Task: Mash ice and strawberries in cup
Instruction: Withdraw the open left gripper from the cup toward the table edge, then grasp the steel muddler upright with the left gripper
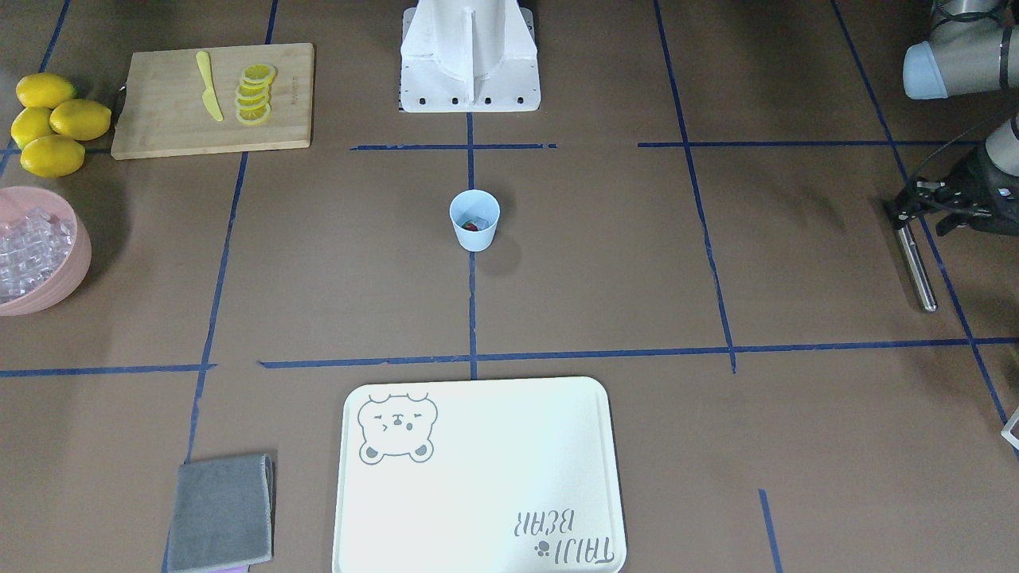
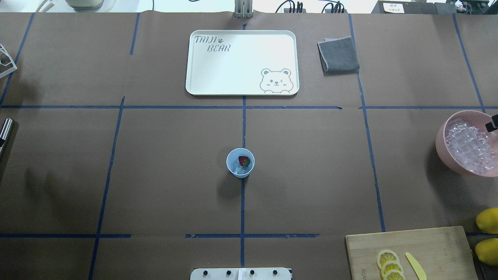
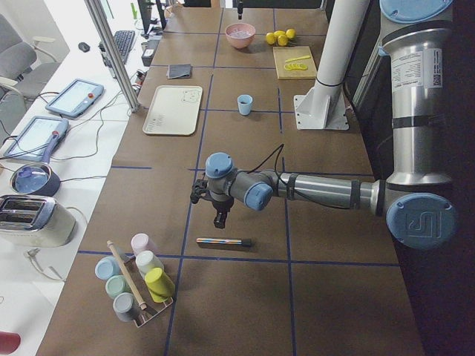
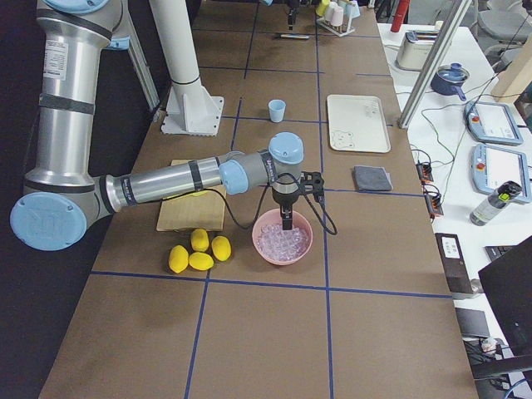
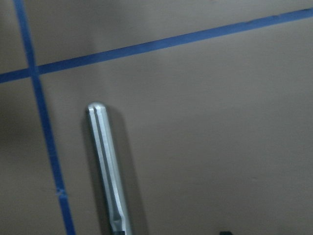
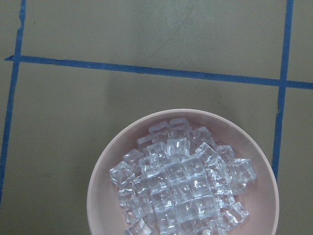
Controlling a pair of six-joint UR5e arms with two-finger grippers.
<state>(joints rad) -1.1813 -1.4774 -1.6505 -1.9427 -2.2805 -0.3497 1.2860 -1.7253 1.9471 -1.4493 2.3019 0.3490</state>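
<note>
The light-blue cup (image 2: 240,162) stands upright at the table's middle, with a red strawberry (image 2: 243,160) and a few pieces of ice (image 2: 237,168) inside. More ice (image 6: 181,181) is heaped in a pink bowl (image 2: 441,146). My right gripper (image 4: 287,223) hangs just above that bowl; only a dark tip of it (image 2: 491,125) reaches the overhead view, so I cannot tell its state. My left gripper (image 1: 923,219) hovers open over one end of a metal rod (image 1: 915,267) lying flat on the table, far from the cup (image 1: 474,220).
A cutting board (image 1: 159,119) with lemon slices and a yellow knife, plus whole lemons (image 1: 52,123), sit near the bowl. A white tray (image 1: 478,477) and grey cloth (image 1: 221,513) lie beyond the cup. A rack of cups (image 3: 137,282) stands past the rod.
</note>
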